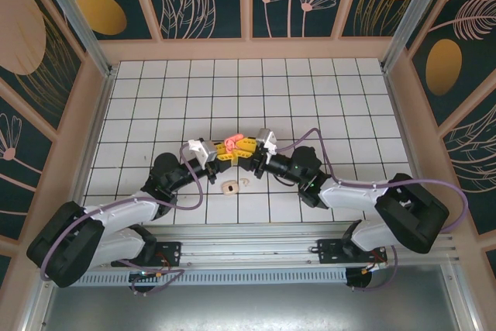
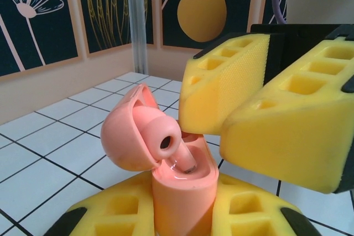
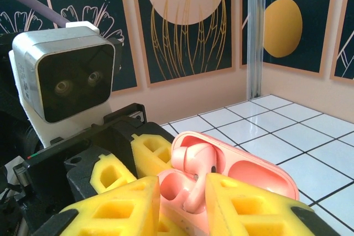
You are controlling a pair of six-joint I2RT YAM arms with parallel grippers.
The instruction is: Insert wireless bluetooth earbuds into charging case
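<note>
My left gripper (image 2: 182, 205) is shut on the body of the coral-pink charging case (image 2: 182, 192), holding it upright above the table with its lid (image 2: 124, 139) swung open. A pink earbud (image 2: 163, 139) stands in the case, stem down in one slot. The other slot (image 3: 177, 183) beside it is bare. My right gripper (image 3: 182, 200) hovers over the case mouth. Its yellow fingers (image 2: 238, 87) stand slightly apart, and the earbud's stem (image 3: 196, 189) rests against the right-hand one. From above, both grippers (image 1: 223, 153) (image 1: 245, 149) meet at the case (image 1: 230, 143) mid-table.
A small cream case (image 1: 230, 187) lies on the white grid table (image 1: 310, 98) just in front of the grippers, with a tiny cream piece (image 1: 244, 184) next to it. Patterned walls close in the back and both sides.
</note>
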